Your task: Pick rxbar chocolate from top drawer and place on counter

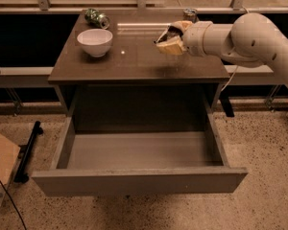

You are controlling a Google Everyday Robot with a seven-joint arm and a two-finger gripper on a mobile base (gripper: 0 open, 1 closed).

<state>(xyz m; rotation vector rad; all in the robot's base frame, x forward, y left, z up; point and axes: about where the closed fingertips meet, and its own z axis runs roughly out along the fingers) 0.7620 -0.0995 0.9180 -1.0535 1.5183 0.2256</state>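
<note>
Rxbar chocolate, place: a dark sliver, the rxbar chocolate (171,32) by my reading, sat between the tan fingers of the gripper (164,40). It was above the right rear part of the tabletop (134,63), and most of it was hidden.
Top drawer: the top drawer (139,181) stood pulled out, and no bar was in sight on its pale floor, which supports that reading.
Bar, weight: judged very light, hardly a load for the arm.
Bar, stiffness: probably a firm but slightly pliant slab inside a thin wrapper, so a hard squeeze would dent it, not break it.
Bar, surface: the film wrapper was likely slick, so it could slide out of a weak pinch or pivot if gripped near one end.
Bar, where to hold: across its narrow width near the middle, pads flat on the two broad faces.
Gripper, place: it hung over the tabletop's right side, pointing left, with the pale arm reaching in from the right.
Gripper, opening: well open, with the dark thing showing in the gap.
Gripper, contact: it appeared clear of the tabletop, with a faint shadow beneath it.
Neighbours: the white bowl (94,42) and the crushed green can (97,18) were well apart to the left, and a small can (189,14) stood just behind the gripper.
</note>
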